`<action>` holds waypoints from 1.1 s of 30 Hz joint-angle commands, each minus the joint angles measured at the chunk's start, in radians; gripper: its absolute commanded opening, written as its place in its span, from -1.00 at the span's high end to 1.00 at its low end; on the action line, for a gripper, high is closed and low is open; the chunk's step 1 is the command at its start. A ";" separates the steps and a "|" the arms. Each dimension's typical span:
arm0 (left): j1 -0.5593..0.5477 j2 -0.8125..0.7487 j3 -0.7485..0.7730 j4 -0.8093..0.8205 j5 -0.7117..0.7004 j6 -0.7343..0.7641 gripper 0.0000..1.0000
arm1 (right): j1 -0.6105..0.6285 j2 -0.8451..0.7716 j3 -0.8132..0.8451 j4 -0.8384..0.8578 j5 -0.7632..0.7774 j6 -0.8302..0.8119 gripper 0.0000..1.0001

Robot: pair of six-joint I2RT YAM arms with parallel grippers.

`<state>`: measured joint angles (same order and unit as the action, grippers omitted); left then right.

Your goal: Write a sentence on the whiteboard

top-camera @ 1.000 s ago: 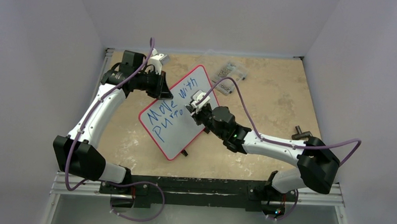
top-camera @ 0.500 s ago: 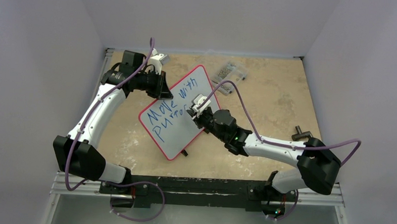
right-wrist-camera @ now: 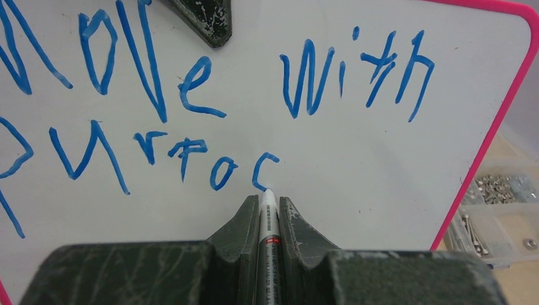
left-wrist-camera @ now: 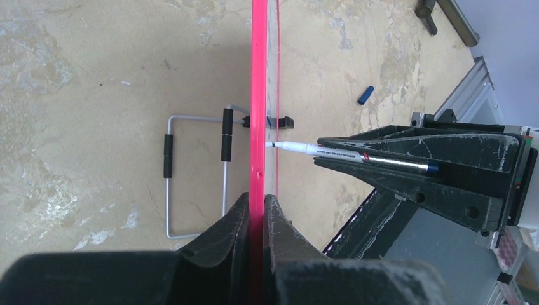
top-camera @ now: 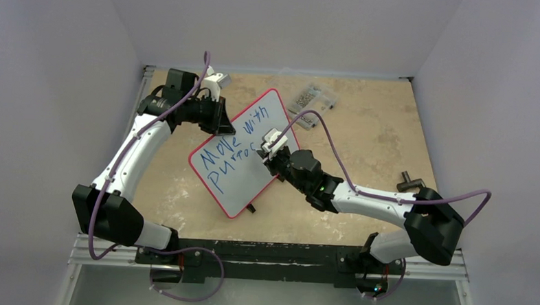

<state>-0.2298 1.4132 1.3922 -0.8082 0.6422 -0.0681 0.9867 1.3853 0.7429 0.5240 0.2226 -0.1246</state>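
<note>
Just added a "c" [right-wrist-camera: 262,170] at 3 o'clock of the "o" [right-wrist-camera: 224,173] with right claw [right-wrist-camera: 267,202] clamped on marker [left-wrist-camera: 356,157] and left claw [left-wrist-camera: 256,203] clamped on board [right-wrist-camera: 381,178] rim, leaving sentence [right-wrist-camera: 191,95] unfinished.

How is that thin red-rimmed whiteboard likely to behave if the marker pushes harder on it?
Probably apt to tip: the red-rimmed whiteboard stands on edge with only a thin wire stand behind it, and the left fingers are clamped on its rim. Edge-on it looks thin, so it is likely light and slightly flexible. Its smooth face may let the white marker skid.
</note>
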 commanded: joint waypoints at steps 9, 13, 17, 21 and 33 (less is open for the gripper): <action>-0.001 -0.032 0.001 0.039 -0.026 0.016 1.00 | -0.008 -0.006 0.000 -0.037 -0.010 0.007 1.00; 0.000 -0.032 0.001 0.038 -0.026 0.016 1.00 | -0.007 -0.013 -0.001 -0.044 -0.063 -0.010 1.00; 0.000 -0.035 0.001 0.037 -0.028 0.016 1.00 | -0.007 -0.026 -0.001 -0.029 -0.111 -0.019 1.00; 0.000 -0.036 0.001 0.037 -0.027 0.016 1.00 | -0.007 -0.045 0.000 -0.010 -0.159 -0.012 1.00; 0.000 -0.040 -0.001 0.039 -0.027 0.016 1.00 | -0.008 -0.131 -0.020 0.007 -0.067 0.026 1.00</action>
<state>-0.2302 1.4120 1.3922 -0.8085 0.6426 -0.0681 0.9806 1.3060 0.7322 0.4858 0.0811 -0.1207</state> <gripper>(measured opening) 0.055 0.092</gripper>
